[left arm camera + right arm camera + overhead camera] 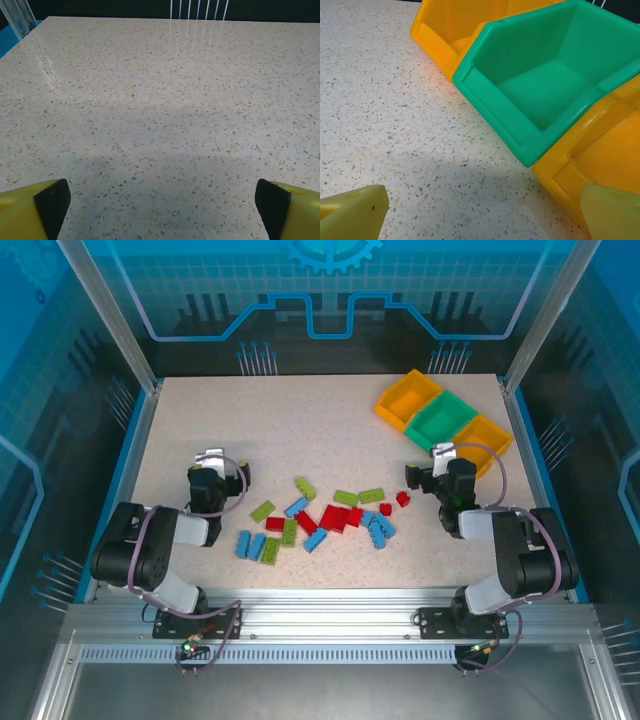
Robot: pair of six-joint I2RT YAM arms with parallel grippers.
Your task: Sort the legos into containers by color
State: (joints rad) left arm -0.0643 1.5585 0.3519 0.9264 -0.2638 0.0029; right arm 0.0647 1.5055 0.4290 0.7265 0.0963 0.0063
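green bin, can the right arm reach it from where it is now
Probably yes: the green bin sits just ahead of the right tool, its top open, with bare table between them.

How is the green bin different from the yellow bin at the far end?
The green bin is green, the yellow bin yellow-orange. The green bin sits in the middle of the row; the yellow bin ends it. Both are open, alike in shape, and look empty.
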